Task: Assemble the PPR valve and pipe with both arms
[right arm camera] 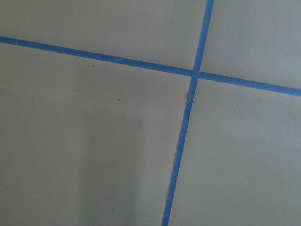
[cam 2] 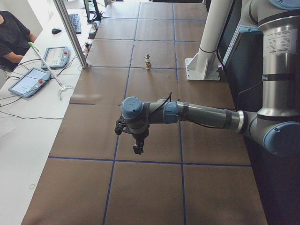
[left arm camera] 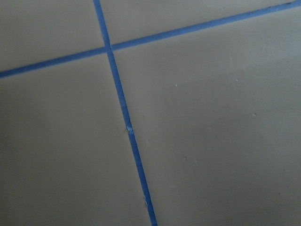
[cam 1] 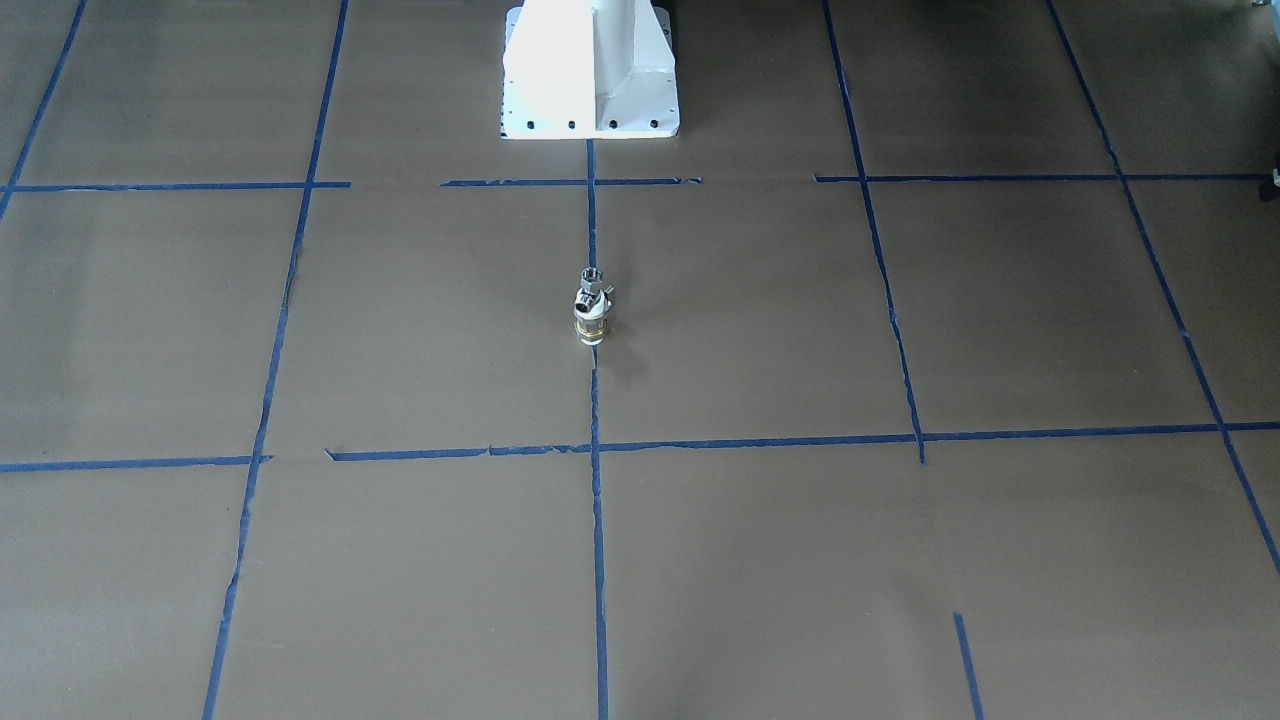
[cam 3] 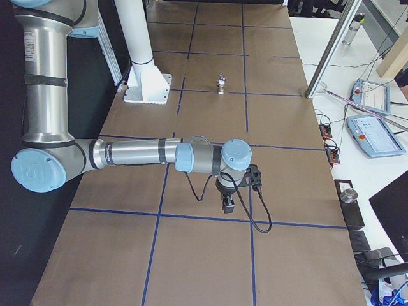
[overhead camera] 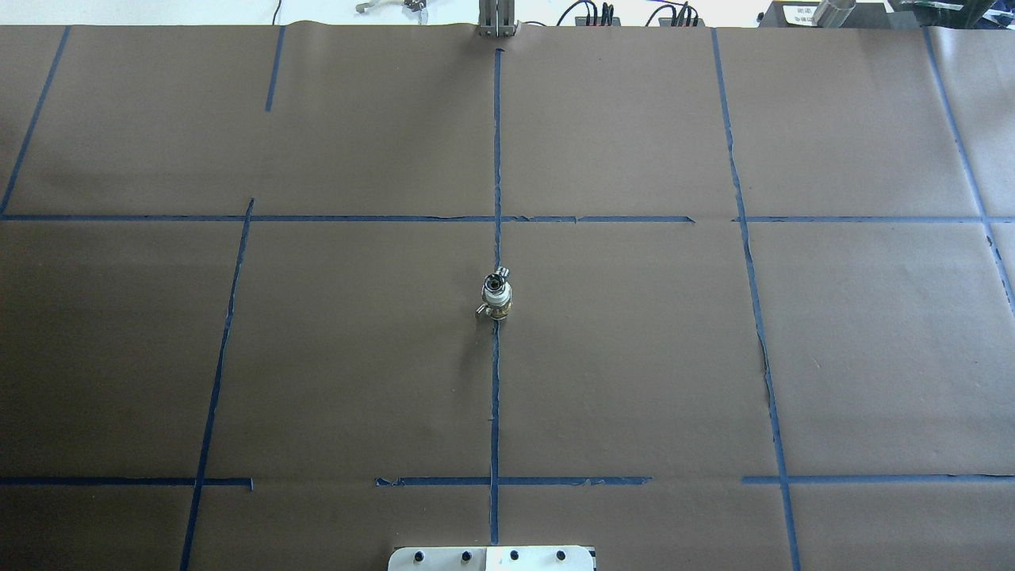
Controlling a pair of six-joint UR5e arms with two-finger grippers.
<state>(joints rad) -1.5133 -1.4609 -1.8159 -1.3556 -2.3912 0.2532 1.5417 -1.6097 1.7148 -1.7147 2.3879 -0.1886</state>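
Two pieces, one little stack: the PPR valve [cam 1: 594, 281] sits on top of the pipe [cam 1: 591, 324]. The pair stands upright near the middle of the counter [cam 1: 900, 560], right on the centre blue tape line [cam 1: 597, 540] and a short way out from the white robot base [cam 1: 590, 75]. They look joined to me, though it's too small to tell if the joint is fully seated.

If it needs more seating, my take is this: one arm pinches the pipe low around its metal band so the stack can't tip. The other comes straight down on the valve and pushes along the axis, not sideways — it looks tall for its footprint, so I'd guess it topples easily.

The left arm [cam 2: 201, 115] hangs low over its own end of the counter, well apart from the stack, and the right arm [cam 3: 134, 153] does likewise at the other end. The left jaws and right jaws only show in the side views, and both are wide open. Both wrist cameras see just brown paper and tape.

Off the counter there's a metal frame post [cam 2: 71, 35], a tablet [cam 2: 29, 80] and an operator [cam 2: 11, 33] — all well apart from the stack.
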